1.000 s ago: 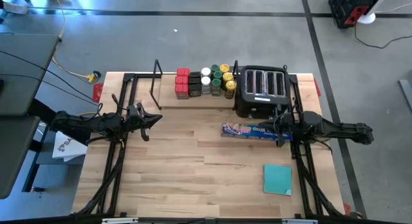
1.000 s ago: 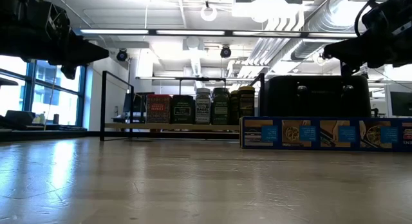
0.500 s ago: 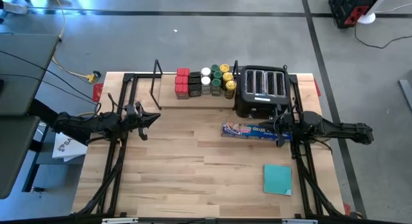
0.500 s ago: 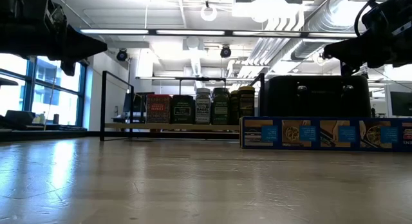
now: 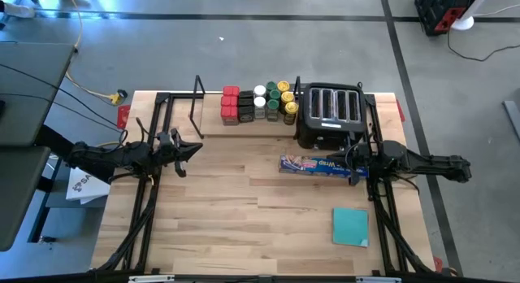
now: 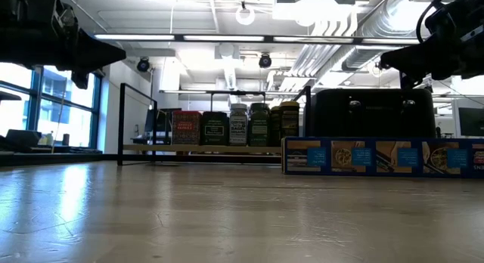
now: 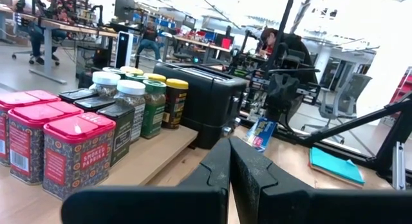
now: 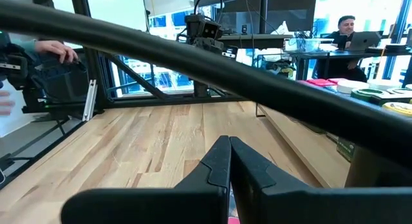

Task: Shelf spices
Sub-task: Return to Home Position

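— Where are the spices (image 5: 260, 102)?
— All on the shelf (image 5: 210, 122), at the upper middle of the high view. The red tins (image 5: 231, 105) are at the left of the cluster, with the dark tins (image 5: 245, 106) next to them. Then come the jars (image 5: 274, 98) with white, green and yellow lids, the last ones just beside the toaster (image 5: 329, 112).
— And the left gripper (image 5: 197, 148)?
— Left of centre in the high view, above the bare table (image 5: 244, 210) and close to the shelf's front left corner. Its wrist view shows the two fingers pressed together — nothing between them.
— The right gripper (image 5: 352, 162)?
— Right of centre, over the right end of the blue box (image 5: 309, 163), which lies just in front of the toaster. Its fingers are also closed tight and empty.
— Anything else on the table?
— A teal square (image 5: 350, 227) at the lower right, lying flat and apart from everything else.
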`<action>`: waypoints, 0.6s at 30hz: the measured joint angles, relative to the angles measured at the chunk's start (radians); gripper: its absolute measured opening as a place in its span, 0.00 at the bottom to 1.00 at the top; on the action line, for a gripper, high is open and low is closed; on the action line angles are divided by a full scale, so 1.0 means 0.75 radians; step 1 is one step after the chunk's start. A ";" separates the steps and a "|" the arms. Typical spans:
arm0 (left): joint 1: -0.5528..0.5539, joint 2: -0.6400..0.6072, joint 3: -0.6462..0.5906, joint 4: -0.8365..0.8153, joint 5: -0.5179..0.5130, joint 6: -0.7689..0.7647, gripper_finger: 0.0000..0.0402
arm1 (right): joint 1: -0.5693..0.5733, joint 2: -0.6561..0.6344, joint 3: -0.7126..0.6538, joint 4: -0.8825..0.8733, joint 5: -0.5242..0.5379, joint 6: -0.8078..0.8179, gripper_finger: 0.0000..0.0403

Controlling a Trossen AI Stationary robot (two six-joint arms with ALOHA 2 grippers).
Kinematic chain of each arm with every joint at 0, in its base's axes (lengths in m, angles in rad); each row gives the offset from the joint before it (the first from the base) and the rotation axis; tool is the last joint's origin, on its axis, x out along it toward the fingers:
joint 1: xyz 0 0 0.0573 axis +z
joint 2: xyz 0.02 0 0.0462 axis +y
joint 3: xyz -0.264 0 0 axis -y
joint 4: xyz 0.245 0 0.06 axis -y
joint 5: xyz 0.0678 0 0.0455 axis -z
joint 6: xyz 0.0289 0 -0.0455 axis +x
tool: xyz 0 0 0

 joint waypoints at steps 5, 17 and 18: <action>0.049 0.000 0.000 0.005 0.010 -0.002 0.00 | 0.000 0.000 0.000 -0.001 0.000 0.000 0.00; 0.177 0.000 0.000 -0.049 0.424 0.022 0.00 | 0.000 0.000 0.000 0.000 0.000 0.000 0.00; 0.184 0.000 0.000 -0.057 0.480 0.048 0.00 | 0.000 -0.001 0.000 0.000 0.000 0.000 0.00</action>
